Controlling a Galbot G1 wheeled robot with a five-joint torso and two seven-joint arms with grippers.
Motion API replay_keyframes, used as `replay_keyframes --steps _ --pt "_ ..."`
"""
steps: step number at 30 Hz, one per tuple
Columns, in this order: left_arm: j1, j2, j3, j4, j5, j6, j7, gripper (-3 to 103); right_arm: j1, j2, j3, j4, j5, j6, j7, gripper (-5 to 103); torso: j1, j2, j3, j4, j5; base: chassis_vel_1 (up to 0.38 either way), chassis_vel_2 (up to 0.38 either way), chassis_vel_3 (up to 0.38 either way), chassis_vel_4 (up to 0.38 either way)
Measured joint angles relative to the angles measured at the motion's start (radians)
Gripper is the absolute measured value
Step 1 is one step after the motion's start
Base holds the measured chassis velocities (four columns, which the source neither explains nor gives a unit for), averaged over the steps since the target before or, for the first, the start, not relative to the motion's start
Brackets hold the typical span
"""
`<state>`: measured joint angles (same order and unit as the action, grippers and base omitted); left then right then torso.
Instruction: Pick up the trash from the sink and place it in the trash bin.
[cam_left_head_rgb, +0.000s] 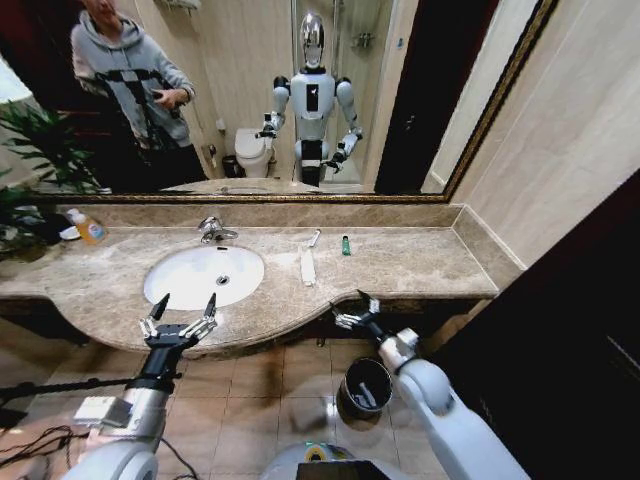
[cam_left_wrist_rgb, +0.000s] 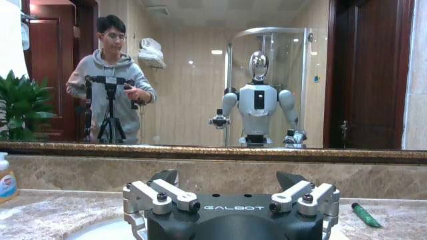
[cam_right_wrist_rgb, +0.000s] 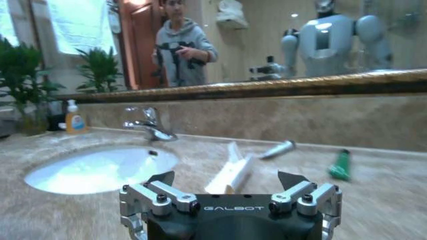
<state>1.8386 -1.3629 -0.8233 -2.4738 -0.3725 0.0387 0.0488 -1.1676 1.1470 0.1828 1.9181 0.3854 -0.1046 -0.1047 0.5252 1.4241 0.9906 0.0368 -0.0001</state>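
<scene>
Nearest, on the floor below the counter, stands the trash bin (cam_left_head_rgb: 366, 387). Both the left gripper (cam_left_head_rgb: 184, 308) and right gripper (cam_left_head_rgb: 351, 307) hover empty, jaws wide, before the sink (cam_left_head_rgb: 204, 275). Beyond it lie a white packet (cam_left_head_rgb: 308, 267), white stick (cam_left_head_rgb: 314, 238), green bottle (cam_left_head_rgb: 346, 245) and faucet (cam_left_head_rgb: 212, 230).

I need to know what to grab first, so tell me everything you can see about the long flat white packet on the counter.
The long flat white packet is a slim, paper-like strip lying flat on the beige-brown marble counter, to the right of the oval white basin and outside it. It runs roughly front to back. A slim white stick lies just behind its far end. Nothing grips it; both grippers hover near the counter's front edge.
</scene>
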Motion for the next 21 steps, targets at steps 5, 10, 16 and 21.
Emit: replay_keyframes --steps 5,10,16,21 --pt "0.0 0.0 0.0 0.0 0.0 0.0 0.0 100 0.154 0.015 -0.107 -0.096 0.01 -0.014 0.022 100 0.0 0.0 0.0 0.0002 0.0 0.0 0.0 0.0 0.0" --pt "0.0 0.0 0.0 0.0 0.0 0.0 0.0 100 0.262 0.052 -0.186 -0.19 -0.014 -0.012 0.024 100 0.0 0.0 0.0 0.0 0.0001 0.0 0.0 0.0 0.0" --pt "0.0 0.0 0.0 0.0 0.0 0.0 0.0 100 0.364 0.131 -0.242 -0.304 -0.092 -0.003 0.038 100 0.0 0.0 0.0 0.0001 -0.0003 0.0 0.0 0.0 0.0" --pt "0.0 0.0 0.0 0.0 0.0 0.0 0.0 100 0.386 0.161 -0.248 -0.362 -0.125 -0.011 0.055 99 0.0 0.0 0.0 0.0 -0.0002 0.0 0.0 0.0 0.0"
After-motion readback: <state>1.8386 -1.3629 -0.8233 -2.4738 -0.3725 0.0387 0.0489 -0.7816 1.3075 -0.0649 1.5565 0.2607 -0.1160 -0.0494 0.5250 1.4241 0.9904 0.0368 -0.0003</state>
